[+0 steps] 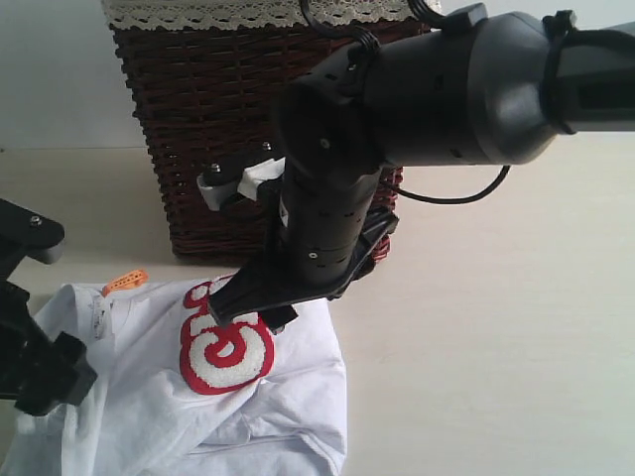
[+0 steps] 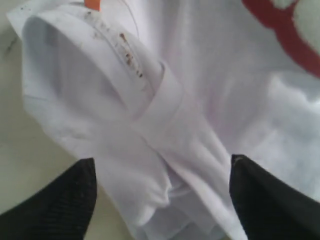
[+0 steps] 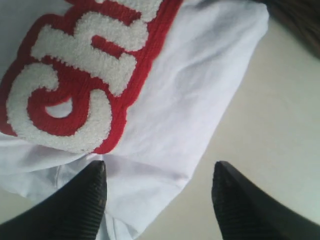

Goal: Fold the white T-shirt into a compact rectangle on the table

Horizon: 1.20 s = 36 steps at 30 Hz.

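The white cotton T-shirt [image 1: 149, 397] with fuzzy red-outlined letters [image 1: 226, 352] lay crumpled on the pale cream bench [image 1: 496, 327], just in front of the dark wicker basket [image 1: 198, 119]. The left gripper [image 2: 161, 162] stood wide over its collar band [image 2: 160, 100], gripping nothing. The right gripper [image 3: 159, 165] stood wide over a cloth edge beside the letters, also empty.

A dark wicker basket [image 1: 198, 129] stands upright at the back, a lace-trimmed liner [image 1: 198, 12] draped over its rim.

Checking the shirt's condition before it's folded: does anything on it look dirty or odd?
Yes: small brown specks dot the inside of the collar band of the white T-shirt, near the orange loop; they may be stains.
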Each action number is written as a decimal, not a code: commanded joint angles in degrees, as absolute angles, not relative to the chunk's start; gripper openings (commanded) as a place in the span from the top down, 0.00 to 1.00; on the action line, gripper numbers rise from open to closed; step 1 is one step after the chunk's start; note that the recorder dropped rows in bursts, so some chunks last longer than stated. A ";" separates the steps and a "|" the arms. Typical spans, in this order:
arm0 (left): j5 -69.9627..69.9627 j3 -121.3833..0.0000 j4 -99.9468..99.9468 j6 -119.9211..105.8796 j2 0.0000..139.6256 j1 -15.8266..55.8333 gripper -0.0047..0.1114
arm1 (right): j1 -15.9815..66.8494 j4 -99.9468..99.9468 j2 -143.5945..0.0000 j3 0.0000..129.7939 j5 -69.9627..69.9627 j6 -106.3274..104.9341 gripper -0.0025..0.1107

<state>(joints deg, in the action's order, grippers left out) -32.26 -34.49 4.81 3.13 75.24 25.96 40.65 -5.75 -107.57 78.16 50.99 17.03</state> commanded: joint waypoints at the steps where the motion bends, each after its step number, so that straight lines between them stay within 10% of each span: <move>1: -25.74 -34.10 -1.03 2.79 80.72 25.61 0.39 | 40.19 -6.47 -106.48 78.64 51.80 16.80 0.45; 8: -20.99 -34.10 -2.83 3.67 90.42 25.61 0.46 | 40.19 -6.48 -105.74 78.64 52.63 16.70 0.45; 13: -22.88 -36.73 0.38 3.07 91.06 25.61 0.95 | 40.19 -8.95 -105.74 78.64 53.44 16.58 0.45; 27: -26.16 -43.48 16.02 3.48 85.83 24.52 0.96 | 36.63 -5.82 -105.65 65.95 43.28 16.19 0.45; 32: -32.16 -43.48 16.94 8.23 90.00 21.90 0.50 | 36.63 -3.38 -104.08 65.95 35.78 15.00 0.45; 36: -30.59 -43.48 13.39 10.34 85.35 21.15 0.61 | 36.63 -1.23 -105.59 65.95 29.84 14.21 0.50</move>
